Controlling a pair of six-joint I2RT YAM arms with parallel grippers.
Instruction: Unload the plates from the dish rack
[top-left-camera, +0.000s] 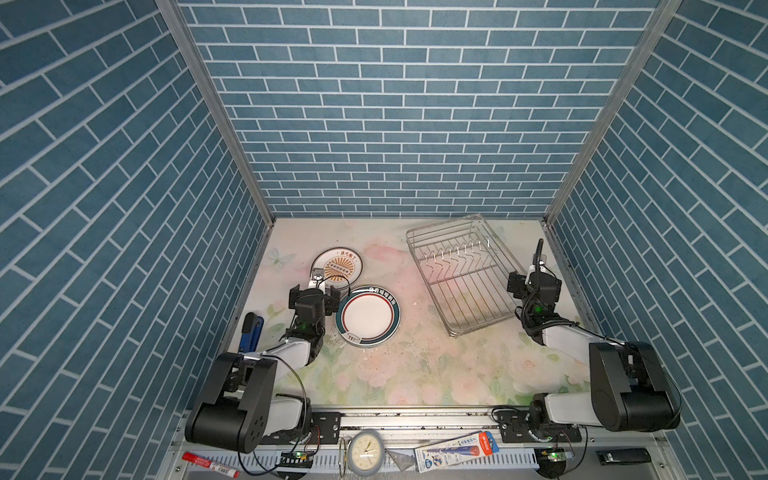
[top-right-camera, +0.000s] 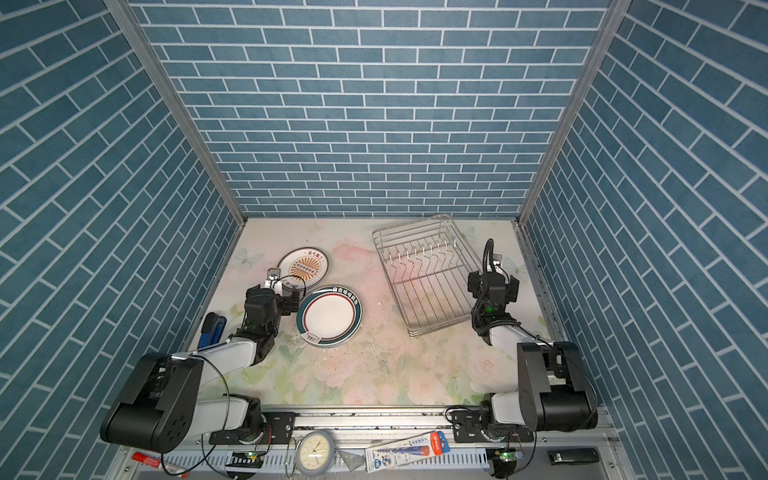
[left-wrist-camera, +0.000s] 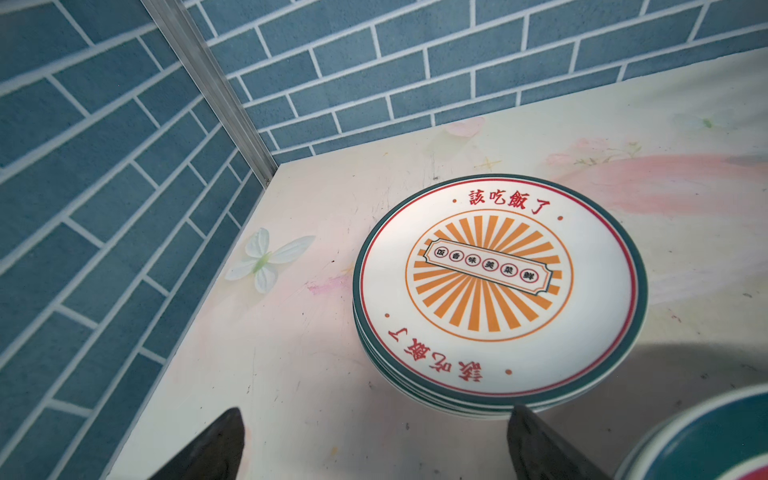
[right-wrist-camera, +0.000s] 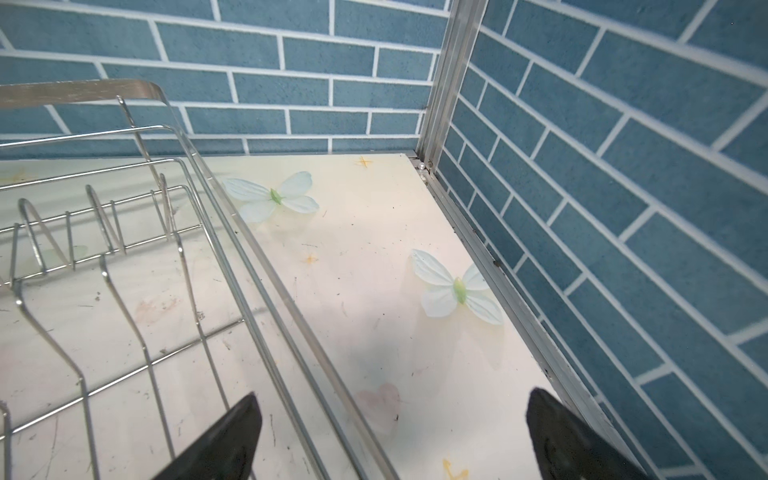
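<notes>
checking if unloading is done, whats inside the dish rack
Nothing sits inside the dish rack: just its upright prongs, the table showing through the wires. The right gripper covers part of one side rim.

Sitting low at left of centre with left gripper (top-left-camera: 314, 291) spread wide, gripping nothing. Same near right edge with right gripper (top-left-camera: 536, 279). Elbows up, forearms stretched toward frame top.

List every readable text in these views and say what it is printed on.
"該吃飯了": red, twice on the rim of the sunburst plate.
"香味美": in its centre banner; the neighbouring characters are unclear.
Lettering on the green-rimmed plate, pen package, clock face and red marker: too small to read.
</notes>
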